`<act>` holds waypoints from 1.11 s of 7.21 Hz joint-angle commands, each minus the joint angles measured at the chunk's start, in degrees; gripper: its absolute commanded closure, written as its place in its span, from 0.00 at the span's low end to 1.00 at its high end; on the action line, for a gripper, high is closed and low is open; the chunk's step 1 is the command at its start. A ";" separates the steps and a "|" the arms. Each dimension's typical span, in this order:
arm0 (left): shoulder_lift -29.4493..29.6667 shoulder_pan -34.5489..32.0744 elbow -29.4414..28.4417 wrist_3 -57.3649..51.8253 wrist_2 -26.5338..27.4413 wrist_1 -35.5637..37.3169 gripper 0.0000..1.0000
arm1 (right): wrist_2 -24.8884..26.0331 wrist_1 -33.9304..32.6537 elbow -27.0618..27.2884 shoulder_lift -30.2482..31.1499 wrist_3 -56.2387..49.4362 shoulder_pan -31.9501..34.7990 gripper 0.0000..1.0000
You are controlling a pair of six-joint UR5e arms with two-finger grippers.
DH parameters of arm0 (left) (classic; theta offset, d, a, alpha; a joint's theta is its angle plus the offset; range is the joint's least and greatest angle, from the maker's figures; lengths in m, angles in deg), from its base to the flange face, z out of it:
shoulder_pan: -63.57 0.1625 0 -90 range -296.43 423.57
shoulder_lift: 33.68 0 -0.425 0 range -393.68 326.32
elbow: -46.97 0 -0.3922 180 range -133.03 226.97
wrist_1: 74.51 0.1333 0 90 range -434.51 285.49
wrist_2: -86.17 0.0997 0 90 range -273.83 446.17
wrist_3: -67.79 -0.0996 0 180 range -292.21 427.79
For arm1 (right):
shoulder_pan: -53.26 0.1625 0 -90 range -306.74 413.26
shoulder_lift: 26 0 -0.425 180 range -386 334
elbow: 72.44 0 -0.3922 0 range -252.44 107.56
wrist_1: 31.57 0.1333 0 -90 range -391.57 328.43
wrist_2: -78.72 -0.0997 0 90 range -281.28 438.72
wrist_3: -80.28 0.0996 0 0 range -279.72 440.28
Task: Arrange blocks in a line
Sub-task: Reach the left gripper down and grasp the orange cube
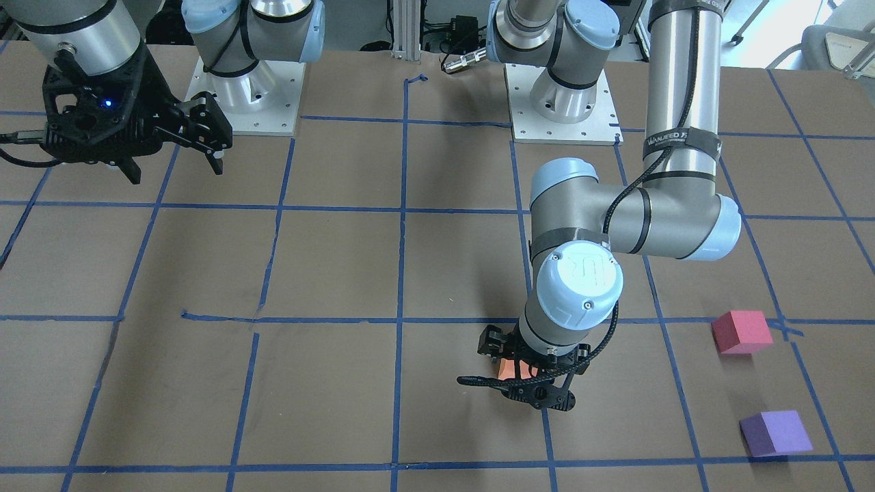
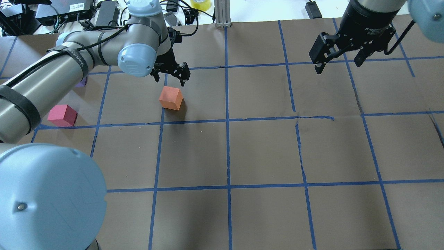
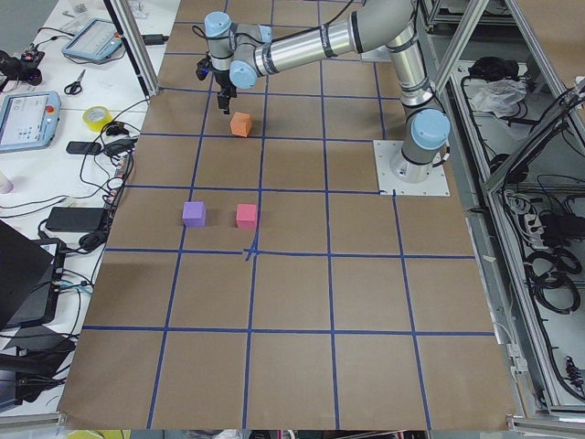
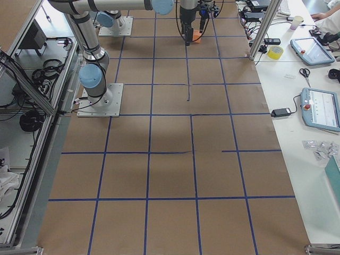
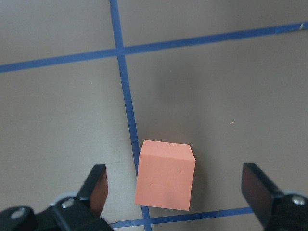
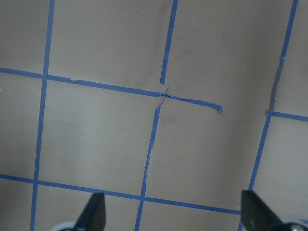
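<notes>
The orange block (image 2: 170, 98) sits on the table beside a blue tape line. My left gripper (image 2: 170, 79) hovers just above it, open, with the block between the lines of its fingers. The left wrist view shows the orange block (image 5: 165, 174) untouched between the two fingers (image 5: 96, 187). The pinkish-red block (image 2: 62, 115) and the purple block (image 1: 776, 432) sit apart on my far left; in the overhead view the purple block is mostly hidden behind my left arm. My right gripper (image 2: 337, 67) is open and empty, raised over the far right of the table.
Brown paper covers the table (image 2: 263, 152), marked with a blue tape grid. In the front-facing view the pinkish-red block (image 1: 742, 331) lies about two grid cells from the orange block (image 1: 509, 369). The arm bases (image 1: 249, 96) stand at the robot's edge.
</notes>
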 commanded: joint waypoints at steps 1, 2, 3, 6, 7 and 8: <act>0.78 -0.03 1.40 -6.57 3.97 -0.12 0.00 | 0.37 0.42 0.15 -0.02 -0.15 0.00 0.00; 1.04 -0.03 2.71 -6.42 3.47 0.84 0.00 | 0.28 0.07 0.24 -0.02 -0.15 0.00 0.00; 1.13 -0.03 3.59 -6.42 1.81 2.76 0.00 | 0.28 0.07 0.24 -0.02 -0.15 0.00 0.00; 1.22 -0.03 3.78 -6.33 1.44 2.87 0.00 | 0.28 -0.28 0.32 -0.11 -0.15 0.00 0.00; 1.48 -0.03 3.78 -6.33 1.44 2.87 0.01 | 0.02 -0.46 0.33 -0.11 -0.15 0.00 0.00; 2.18 -0.03 3.69 -6.33 1.44 2.96 0.03 | 0.19 -0.46 0.33 -0.11 -0.24 -0.09 0.00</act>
